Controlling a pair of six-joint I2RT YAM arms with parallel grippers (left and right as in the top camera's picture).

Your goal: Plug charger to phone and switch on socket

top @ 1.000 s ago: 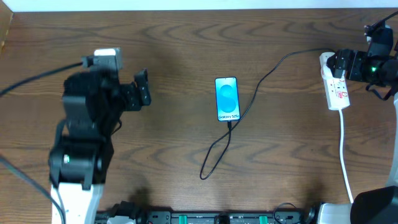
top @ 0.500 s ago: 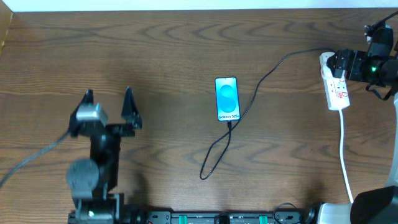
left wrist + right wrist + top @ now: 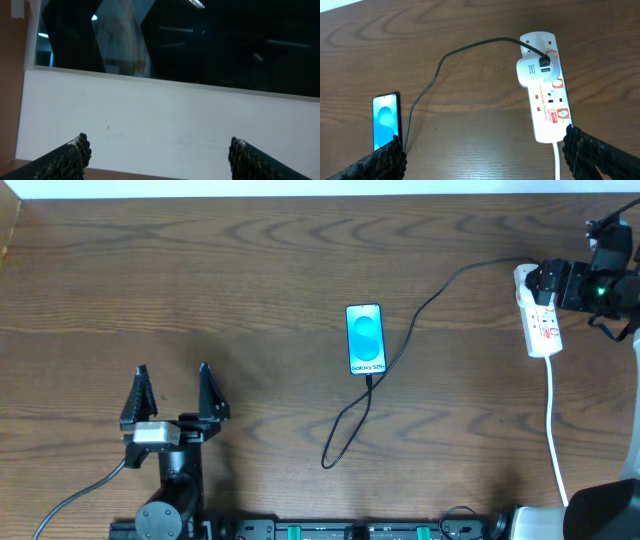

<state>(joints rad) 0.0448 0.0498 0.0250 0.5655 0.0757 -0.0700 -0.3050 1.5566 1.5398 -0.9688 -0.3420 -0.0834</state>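
Phone (image 3: 365,338) is laid flat mid-table, screen up, and "Galaxy S25+" can be read near its lower end. Charger (image 3: 410,330) is run from the socket (image 3: 545,332) at the far right, curved past the phone's right side, looped toward the front edge and brought back up to the phone's bottom edge. Whether the tip is fully seated can't be told.

Red marks and small print are seen on the socket, too tiny to be read. It's laid close to the right edge of the table (image 3: 250,260), with its white cord (image 3: 553,420) trailed off the front.

Right gripper (image 3: 537,285) is held above the socket's far end, jaws spread wide, nothing gripped. Left gripper (image 3: 171,375) is moving near the front edge, well apart from the phone, jaws spread too, with a wide stretch of wood between them.

A white adapter (image 3: 532,70) with the cable plugged into it is only made out from the right wrist. From the left wrist, mostly a white wall (image 3: 165,125) and a dark window (image 3: 200,40) are shown.
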